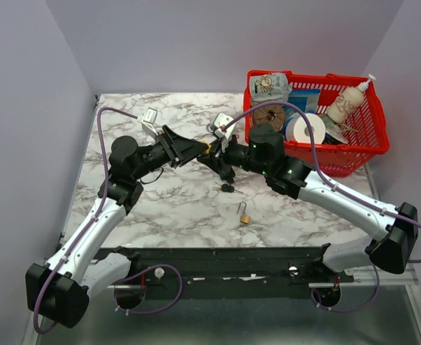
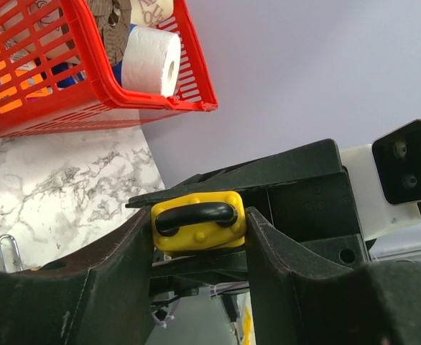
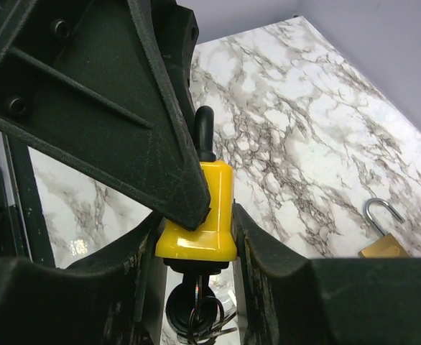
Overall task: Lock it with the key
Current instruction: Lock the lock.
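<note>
The left gripper (image 1: 197, 150) is closed on the upper body of the yellow padlock (image 2: 196, 231). Both fingers touch its sides, and the black shackle faces the wrist camera. The right gripper (image 3: 197, 248) meets it head-on and clamps the lower body of the same padlock, so the lock is held above the marble table (image 1: 160, 208) between the two arms, near the table's middle. A bunch of dark-headed keys (image 1: 227, 189) lies on the table just in front of the grippers; whether a key sits in the lock cannot be told. Nearer the arm bases lies a brass padlock (image 1: 245, 215) with its shackle open. At the far right corner stands a red basket (image 1: 354, 162). It holds a toilet paper roll (image 1: 305, 129), a white pump bottle (image 1: 347, 103), a printed pouch (image 1: 271, 86) and a blue pack (image 1: 305, 99), all loosely packed.
</note>
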